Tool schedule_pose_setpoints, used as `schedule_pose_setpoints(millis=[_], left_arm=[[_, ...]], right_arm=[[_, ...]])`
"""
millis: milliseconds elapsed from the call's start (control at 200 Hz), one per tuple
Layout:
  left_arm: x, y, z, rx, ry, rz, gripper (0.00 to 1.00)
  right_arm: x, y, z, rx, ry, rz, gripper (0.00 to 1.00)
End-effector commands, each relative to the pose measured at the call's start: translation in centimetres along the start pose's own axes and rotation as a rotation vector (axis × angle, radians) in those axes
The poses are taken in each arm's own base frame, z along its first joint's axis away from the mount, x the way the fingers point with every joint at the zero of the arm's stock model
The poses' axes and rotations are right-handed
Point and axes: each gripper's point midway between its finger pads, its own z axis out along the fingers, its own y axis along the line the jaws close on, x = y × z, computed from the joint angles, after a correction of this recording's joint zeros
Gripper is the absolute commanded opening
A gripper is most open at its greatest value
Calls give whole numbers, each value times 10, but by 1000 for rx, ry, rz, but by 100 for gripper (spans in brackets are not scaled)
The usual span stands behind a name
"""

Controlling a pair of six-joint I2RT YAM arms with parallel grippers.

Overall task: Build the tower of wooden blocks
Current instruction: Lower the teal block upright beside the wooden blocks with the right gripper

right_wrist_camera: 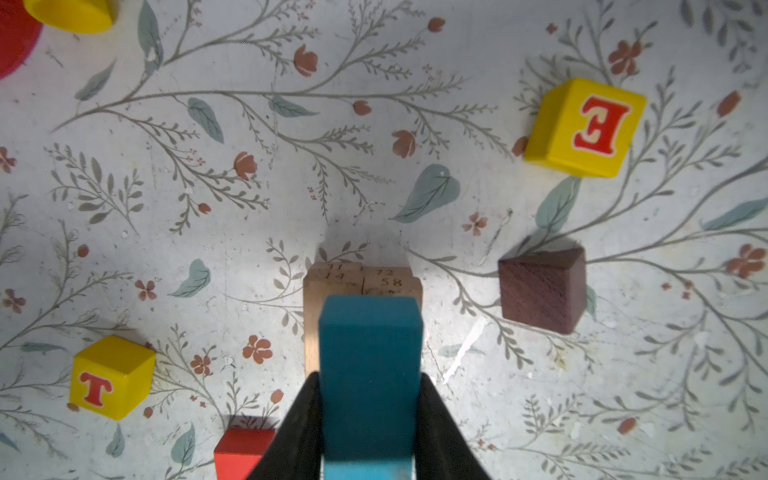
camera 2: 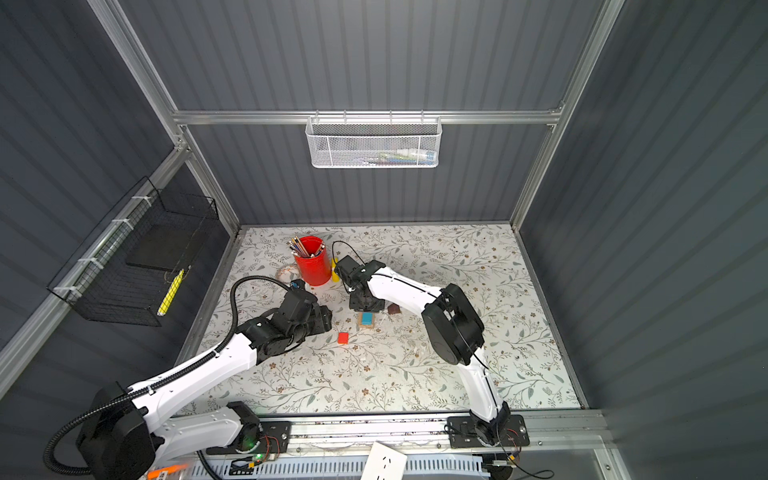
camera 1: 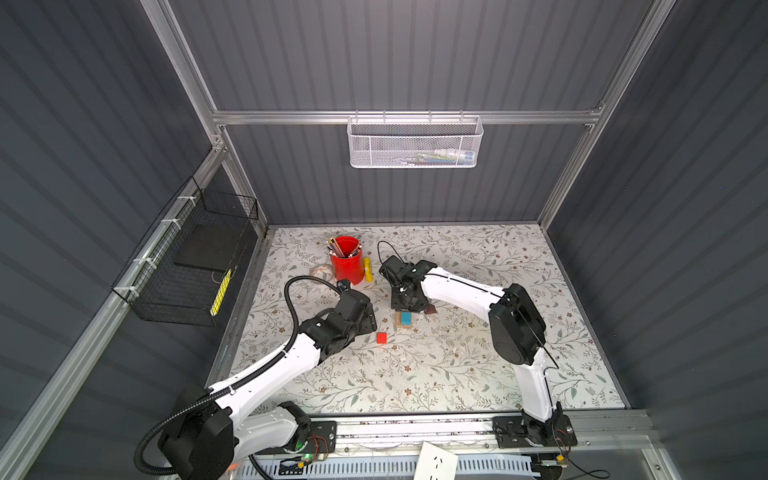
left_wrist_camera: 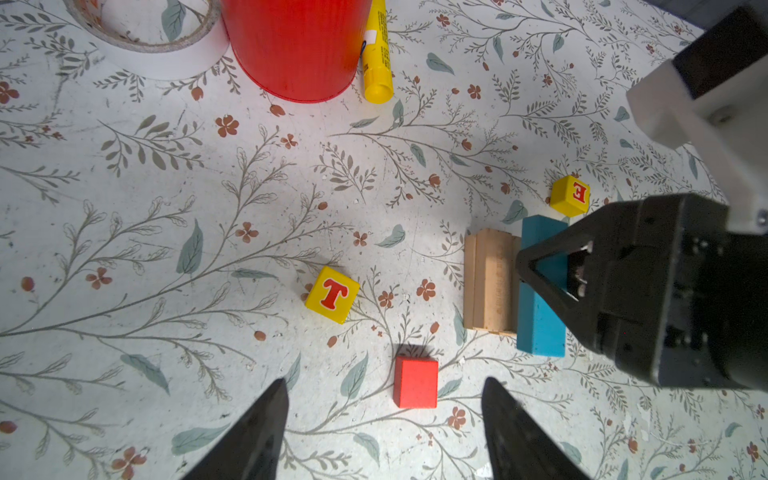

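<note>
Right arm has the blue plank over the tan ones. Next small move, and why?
Probably ease the right gripper straight down until the blue plank sits on the tan planks. Its jaws are shut on the plank, which lines up over the stack in the right wrist view, but contact isn't clear. The left gripper hangs open by the red cube.

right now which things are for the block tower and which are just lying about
For the tower: blue plank, tan planks, red cube, yellow T cube, yellow E cube, dark brown block.
Lying about: red pencil cup, yellow stick, tape roll.
</note>
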Motion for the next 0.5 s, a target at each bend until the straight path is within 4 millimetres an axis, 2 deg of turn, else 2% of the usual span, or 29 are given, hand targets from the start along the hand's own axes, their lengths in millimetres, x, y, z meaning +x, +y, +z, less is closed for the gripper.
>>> schedule_pose_setpoints(millis=[0, 495], left_arm=[[-1, 6, 0, -20, -3, -15, 74], [0, 6, 0, -19, -1, -18, 74]], right_arm=[[-1, 1, 6, 28, 1, 1, 27], [1, 2, 16, 38, 12, -2, 26]])
